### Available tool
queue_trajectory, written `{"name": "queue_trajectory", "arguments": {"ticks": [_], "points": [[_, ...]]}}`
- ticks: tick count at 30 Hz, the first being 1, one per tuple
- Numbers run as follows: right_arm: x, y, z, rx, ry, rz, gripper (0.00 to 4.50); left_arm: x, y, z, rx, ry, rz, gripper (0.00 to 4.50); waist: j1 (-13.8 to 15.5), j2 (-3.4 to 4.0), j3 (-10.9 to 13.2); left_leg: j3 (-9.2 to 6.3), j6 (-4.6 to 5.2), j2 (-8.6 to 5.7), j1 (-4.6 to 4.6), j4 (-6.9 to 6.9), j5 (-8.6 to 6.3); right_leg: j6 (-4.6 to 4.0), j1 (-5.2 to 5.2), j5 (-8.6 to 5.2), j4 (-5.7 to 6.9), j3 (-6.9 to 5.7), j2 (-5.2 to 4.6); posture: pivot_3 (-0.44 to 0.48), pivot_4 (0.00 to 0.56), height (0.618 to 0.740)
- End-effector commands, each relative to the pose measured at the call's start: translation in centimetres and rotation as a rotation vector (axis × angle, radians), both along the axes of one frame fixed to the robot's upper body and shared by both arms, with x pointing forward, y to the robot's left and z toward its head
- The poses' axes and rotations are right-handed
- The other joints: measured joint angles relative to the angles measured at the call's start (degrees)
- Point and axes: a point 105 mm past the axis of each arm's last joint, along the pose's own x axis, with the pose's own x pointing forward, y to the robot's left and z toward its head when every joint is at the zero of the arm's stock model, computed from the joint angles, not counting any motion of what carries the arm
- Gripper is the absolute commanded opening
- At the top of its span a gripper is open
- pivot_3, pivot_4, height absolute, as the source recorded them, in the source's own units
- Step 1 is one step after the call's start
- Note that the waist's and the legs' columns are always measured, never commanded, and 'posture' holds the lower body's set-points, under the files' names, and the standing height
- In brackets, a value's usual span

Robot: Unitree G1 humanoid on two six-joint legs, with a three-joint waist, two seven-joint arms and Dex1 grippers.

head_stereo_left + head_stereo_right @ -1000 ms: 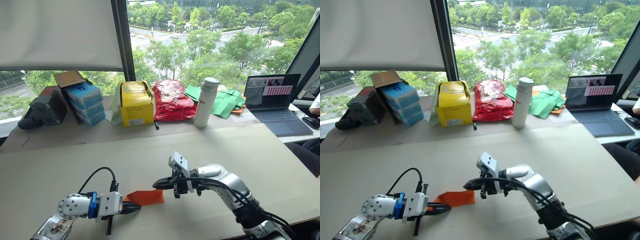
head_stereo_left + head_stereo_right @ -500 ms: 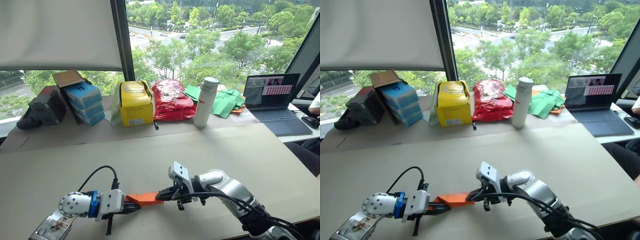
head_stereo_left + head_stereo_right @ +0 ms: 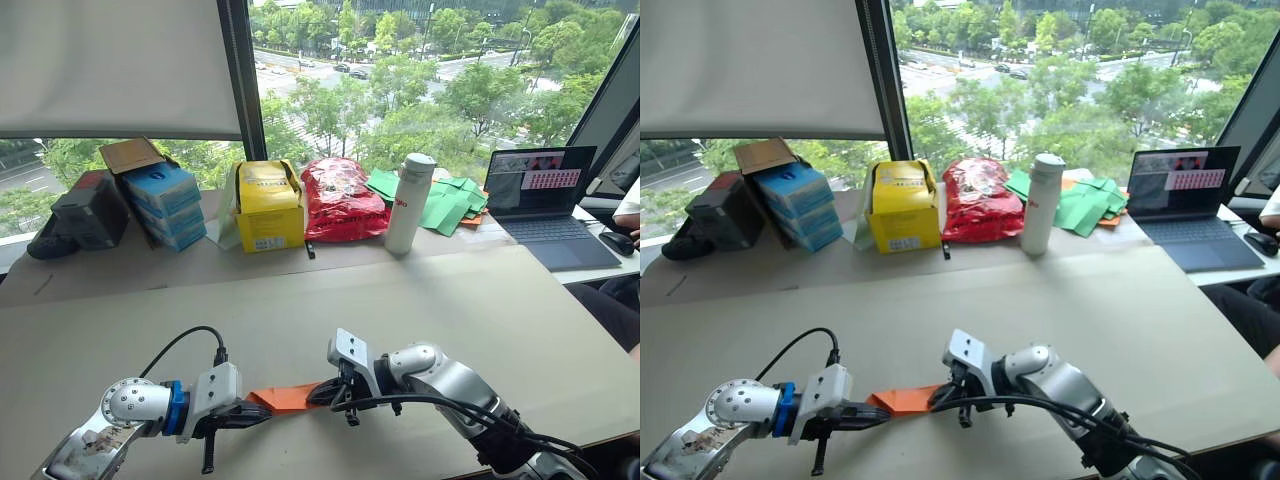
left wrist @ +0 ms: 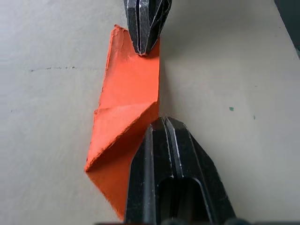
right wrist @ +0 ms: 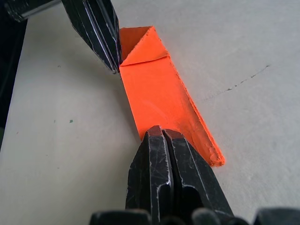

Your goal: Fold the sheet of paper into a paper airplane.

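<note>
2 grippers meet on the beige table (image 3: pixel 520 320) near its 6 o'clock edge: left gripper (image 3: pixel 262 413) and right gripper (image 3: pixel 318 394), fingers seemingly pinched together, press opposite ends of the folded sheet of paper (image 3: pixel 288 398). Boxes line the window ledge at 12.

Sheet of paper (image 3: pixel 287 398) lies between left gripper (image 3: pixel 262 412) and right gripper (image 3: pixel 318 394).

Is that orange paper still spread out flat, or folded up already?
Folded. The sheet of paper is a narrow layered strip with a triangular flap at one end, lying on the table between the left gripper and right gripper.
</note>
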Motion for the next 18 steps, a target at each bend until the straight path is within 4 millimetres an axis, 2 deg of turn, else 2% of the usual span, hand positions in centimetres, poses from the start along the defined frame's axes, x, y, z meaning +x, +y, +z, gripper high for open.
{"name": "queue_trajectory", "arguments": {"ticks": [1, 4, 6, 8, 13, 18], "points": [[0.3, -1.5, -2.4, -0.115, 0.048, -0.066, 0.01, -0.6, -0.1, 4.0, -0.106, 0.074, -0.005, 0.0, -0.1, -0.01, 0.0, 0.0, 0.0, 0.0, 0.01, 0.0, 0.0, 0.0, 0.01, 0.0, -0.01, 0.0, 0.0, 0.0, 0.15, 0.738], [0.4, -1.5, -2.4, -0.118, 0.044, -0.066, 0.01, -0.2, -0.4, 6.9, -0.216, 0.113, 0.012, 0.0, -0.1, -0.03, 0.0, -0.01, -0.01, 0.02, 0.01, 0.0, 0.0, 0.07, 0.0, -0.04, -0.01, -0.04, 0.02, 0.0, 0.15, 0.738], [0.5, -1.5, -2.3, -0.117, 0.041, -0.064, 0.01, 0.6, -0.8, 7.5, -0.241, 0.103, 0.038, 0.0, -0.1, -0.03, 0.0, -0.01, -0.03, 0.01, 0.03, 0.01, 0.0, 0.07, 0.04, -0.04, -0.02, -0.12, 0.02, 0.0, 0.15, 0.738], [0.5, -1.4, -2.2, -0.116, 0.039, -0.064, 0.01, 1.2, -1.1, 6.7, -0.206, 0.091, 0.056, 0.0, -0.3, -0.03, 0.0, -0.01, -0.04, 0.0, 0.05, 0.0, 0.0, 0.03, 0.07, -0.02, -0.03, -0.12, 0.02, 0.0, 0.15, 0.738], [0.4, -1.1, -2.0, -0.113, 0.035, -0.061, 0.01, 1.4, -2.0, 3.1, -0.117, 0.094, 0.056, 0.0, -0.4, -0.03, 0.0, -0.01, -0.48, 0.01, 0.02, -0.01, 0.09, -0.05, 0.01, 0.02, -0.05, 0.02, 0.02, 0.0, 0.15, 0.738], [0.3, -1.1, -1.8, -0.115, 0.024, -0.058, 0.01, 1.1, -1.6, 0.6, -0.032, 0.097, 0.054, 0.0, -0.4, -0.02, 0.0, 0.0, -0.14, 0.02, 0.01, -0.01, -0.12, -0.06, 0.0, 0.02, -0.09, 0.04, 0.02, 0.0, 0.15, 0.738]]}}
